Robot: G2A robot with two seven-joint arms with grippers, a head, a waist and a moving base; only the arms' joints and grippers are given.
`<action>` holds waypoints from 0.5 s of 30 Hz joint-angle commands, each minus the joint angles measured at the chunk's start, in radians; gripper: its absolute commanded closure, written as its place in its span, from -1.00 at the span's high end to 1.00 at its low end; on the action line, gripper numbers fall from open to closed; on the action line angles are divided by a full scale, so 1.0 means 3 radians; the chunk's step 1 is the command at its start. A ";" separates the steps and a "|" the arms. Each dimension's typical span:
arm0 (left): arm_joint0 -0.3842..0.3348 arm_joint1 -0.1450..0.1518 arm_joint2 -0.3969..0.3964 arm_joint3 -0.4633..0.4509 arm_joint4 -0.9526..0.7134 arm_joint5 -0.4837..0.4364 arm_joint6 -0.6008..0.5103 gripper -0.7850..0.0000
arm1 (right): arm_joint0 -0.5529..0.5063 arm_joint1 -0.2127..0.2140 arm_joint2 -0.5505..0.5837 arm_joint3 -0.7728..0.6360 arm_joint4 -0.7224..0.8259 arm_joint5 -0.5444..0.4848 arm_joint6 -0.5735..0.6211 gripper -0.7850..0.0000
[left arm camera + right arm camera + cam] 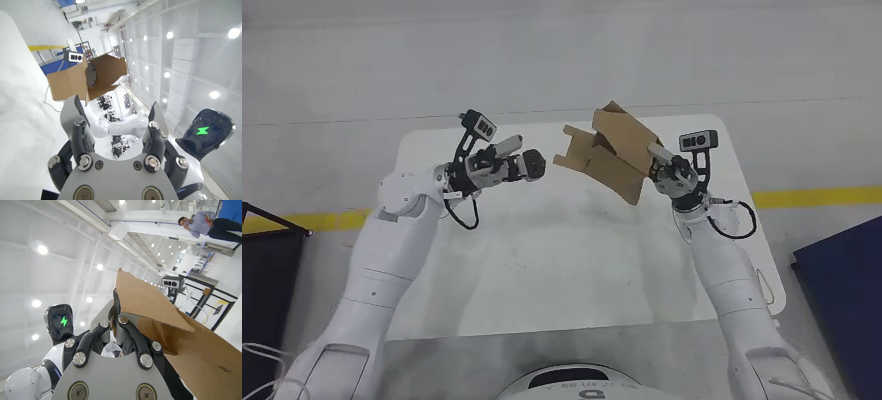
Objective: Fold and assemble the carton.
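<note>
1. White table (542, 270) lies closest, its bare top stretching between the two arms.
2. Over its far left part hangs the left gripper (533, 165) (115, 102). Its jaws are spread wide and hold nothing, and they point at the carton, near one flap but apart from it.
3. Over the far right part, the right gripper (657, 160) (115, 309) is clenched on an edge panel of the carton. One finger is on each face of the cardboard.
4. Brown corrugated carton (607, 150) (105, 72) (143, 300) is held up off the table, tilted, above the far edge between the two grippers. It is partly opened into a sleeve, with its end flaps splayed outward and unfolded. In the left wrist view its open end faces the left gripper. A grey shape shows inside, apparently part of the right gripper, though I cannot tell for certain.
5. Grey floor (542, 60) lies beyond, and a yellow line (822, 197) on it runs out past the table's right side.
</note>
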 commanded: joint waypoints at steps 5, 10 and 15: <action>0.0343 0.0020 -0.0112 0.0100 0.0100 0.0009 0.0501 1.00 | 0.0001 -0.0001 -0.0002 0.0001 0.0025 0.0006 0.0006 -1.00; 0.0395 0.0023 -0.0001 0.0030 0.0521 0.0047 0.0642 1.00 | -0.0079 -0.0036 -0.0075 -0.0181 0.0679 0.0605 0.0091 -1.00; 0.0325 0.0027 0.0105 -0.0253 0.0958 -0.0077 0.0578 1.00 | -0.0166 -0.0089 -0.0292 0.0051 0.1280 0.1394 0.0459 -1.00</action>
